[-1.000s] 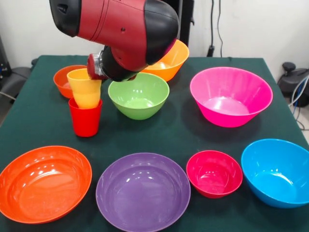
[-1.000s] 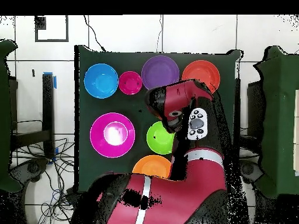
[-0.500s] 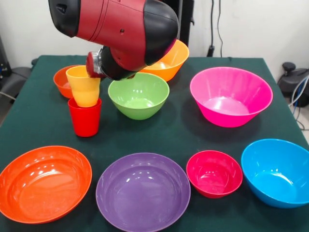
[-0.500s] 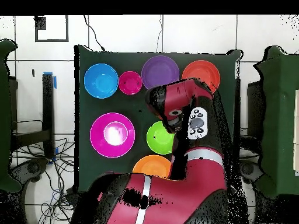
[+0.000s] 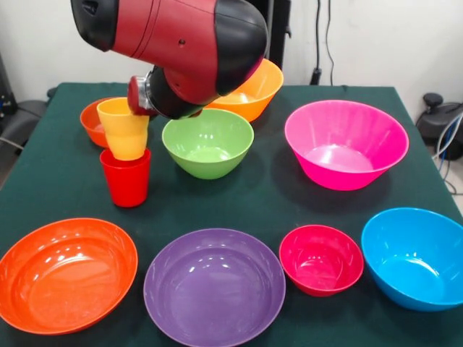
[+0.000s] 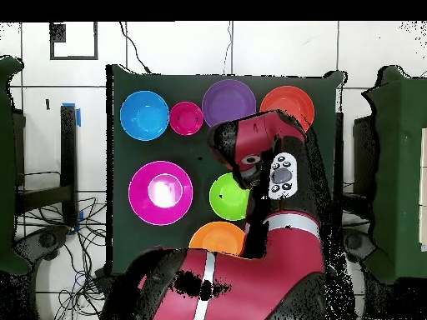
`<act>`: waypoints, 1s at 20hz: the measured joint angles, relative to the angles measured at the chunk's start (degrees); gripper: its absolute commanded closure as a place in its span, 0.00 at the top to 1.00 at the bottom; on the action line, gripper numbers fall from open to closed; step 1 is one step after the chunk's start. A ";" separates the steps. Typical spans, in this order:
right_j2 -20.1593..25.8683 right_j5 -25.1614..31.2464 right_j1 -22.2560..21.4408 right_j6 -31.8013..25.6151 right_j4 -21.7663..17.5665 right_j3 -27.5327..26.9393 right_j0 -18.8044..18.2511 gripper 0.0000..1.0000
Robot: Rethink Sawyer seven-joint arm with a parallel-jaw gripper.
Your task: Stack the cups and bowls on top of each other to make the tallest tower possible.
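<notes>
The fingers of the arm (image 5: 181,50) pinch the yellow cup (image 5: 124,129) beside the wrist. That cup sits tilted in the mouth of the red cup (image 5: 126,177), which stands on the bench (image 5: 275,195) left of the green bowl (image 5: 207,142).

Open green cloth (image 5: 268,202) runs across the table's middle; the arm (image 5: 181,50) blocks the stacked cups from above, green bowl (image 5: 207,142) just beside, small orange bowl (image 5: 92,120) behind.
</notes>
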 measured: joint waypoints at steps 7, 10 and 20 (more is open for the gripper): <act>-0.01 -2.27 -2.40 0.00 -0.19 -0.02 -0.02 0.00; -0.02 -4.05 -2.85 0.00 -0.57 -0.03 -0.04 0.00; -0.01 -7.94 -2.41 0.00 -2.06 -0.02 -0.04 0.00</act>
